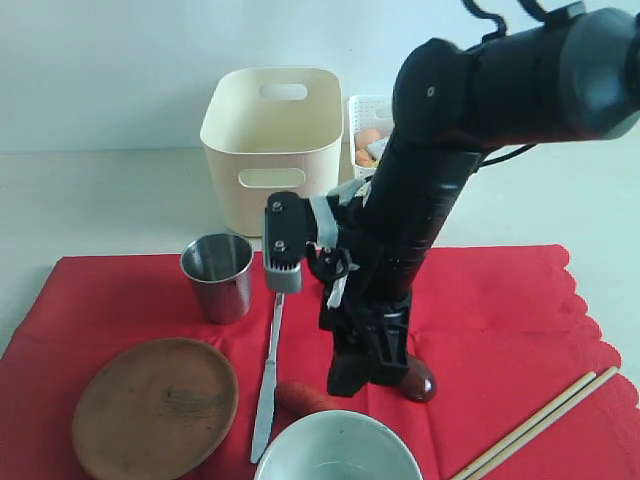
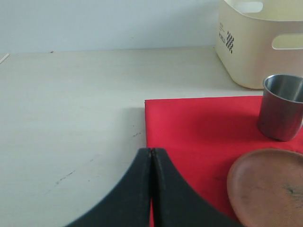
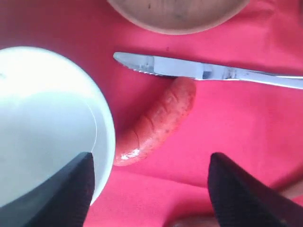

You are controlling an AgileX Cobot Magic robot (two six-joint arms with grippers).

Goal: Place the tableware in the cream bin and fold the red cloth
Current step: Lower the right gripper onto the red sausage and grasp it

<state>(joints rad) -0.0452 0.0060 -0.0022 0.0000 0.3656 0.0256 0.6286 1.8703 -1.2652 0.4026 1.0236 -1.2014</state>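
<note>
The silver knife (image 1: 268, 385) lies flat on the bright red scalloped cloth (image 1: 500, 300). Its long axis runs front to back, blade tip near the pale bowl (image 1: 335, 450) and handle toward the tall cream plastic bin (image 1: 272, 150). A reddish sausage-shaped piece (image 3: 156, 118) meets its blade. The right gripper (image 3: 151, 163) hangs above that piece, jaws wide and empty. The left gripper (image 2: 151, 151) is by the cloth's corner over the bench (image 2: 71, 118), jaws pressed together.
</note>
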